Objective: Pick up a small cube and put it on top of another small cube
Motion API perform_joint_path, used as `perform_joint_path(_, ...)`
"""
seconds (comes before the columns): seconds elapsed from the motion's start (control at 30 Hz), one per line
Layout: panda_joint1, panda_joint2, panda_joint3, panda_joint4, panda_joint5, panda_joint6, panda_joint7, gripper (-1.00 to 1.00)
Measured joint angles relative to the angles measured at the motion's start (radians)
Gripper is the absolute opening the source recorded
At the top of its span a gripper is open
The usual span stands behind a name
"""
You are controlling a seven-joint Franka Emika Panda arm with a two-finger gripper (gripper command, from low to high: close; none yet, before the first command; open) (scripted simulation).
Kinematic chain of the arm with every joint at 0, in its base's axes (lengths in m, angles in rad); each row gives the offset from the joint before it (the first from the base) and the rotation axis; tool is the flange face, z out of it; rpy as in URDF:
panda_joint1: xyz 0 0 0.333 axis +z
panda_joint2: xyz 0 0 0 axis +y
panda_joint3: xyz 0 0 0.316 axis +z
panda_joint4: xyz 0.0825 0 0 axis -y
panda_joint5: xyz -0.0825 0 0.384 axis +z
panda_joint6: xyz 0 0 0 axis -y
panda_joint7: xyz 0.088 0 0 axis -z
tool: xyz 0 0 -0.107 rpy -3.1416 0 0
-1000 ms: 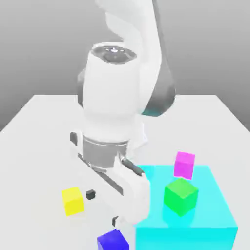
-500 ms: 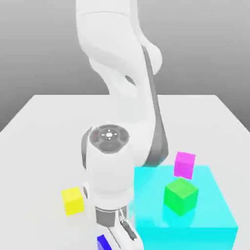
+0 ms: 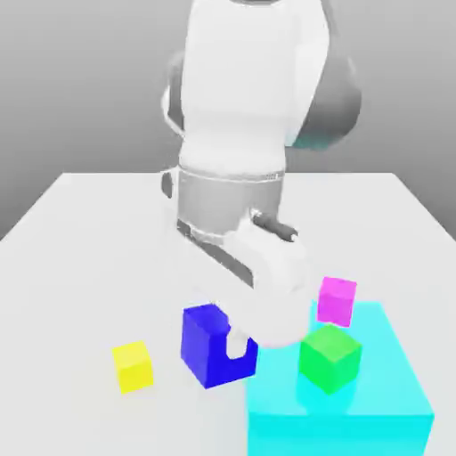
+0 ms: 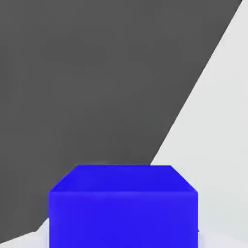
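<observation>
1. While the white arm (image 3: pixel 236 98) reaches over the pale counter (image 3: pixel 62 294), its claw (image 3: pixel 219 346) is closed on the small plain dark blue cube (image 3: pixel 203 347), with the fingers only as far apart as the cube's width.
2. The dark blue cube is held in the air below the white hand (image 3: pixel 267 280), clear of the counter; one pale finger (image 3: pixel 236 344) overlaps its near face in the exterior view.
3. In that view the cube appears between a small yellow cube (image 3: pixel 133 367) towards the exterior view's left and a big flat cyan block (image 3: pixel 334 436) towards the exterior view's right. How high it hangs I cannot tell.
4. The yellow cube sits directly on the counter, well apart from the cyan block.
5. On top of the cyan block is a small bright green cube (image 3: pixel 330 358), turned so that one corner faces the camera.
6. A small magenta cube (image 3: pixel 337 301) is near the green one, at the far edge of the block's top, and the two look apart.
7. In the hand view the dark blue cube shows two of its faces, flat and evenly coloured, with pale finger parts on either side of it and a dark grey area beyond.
</observation>
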Motion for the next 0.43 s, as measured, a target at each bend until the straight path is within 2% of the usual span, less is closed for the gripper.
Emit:
perform_joint_path(0.13, 0.084, -0.086, 0.056, -0.089, 0.103, -0.077, 0.089, -1.00)
perform_joint_path(0.3, 0.100, 0.017, 0.079, -0.163, 0.083, 0.056, 0.152, -1.00)
perform_joint_path(0.33, 0.100, 0.036, 0.080, -0.170, 0.076, 0.081, 0.158, 1.00)
perform_joint_path(0.43, 0.101, 0.036, 0.080, -0.170, 0.076, 0.081, 0.158, 1.00)
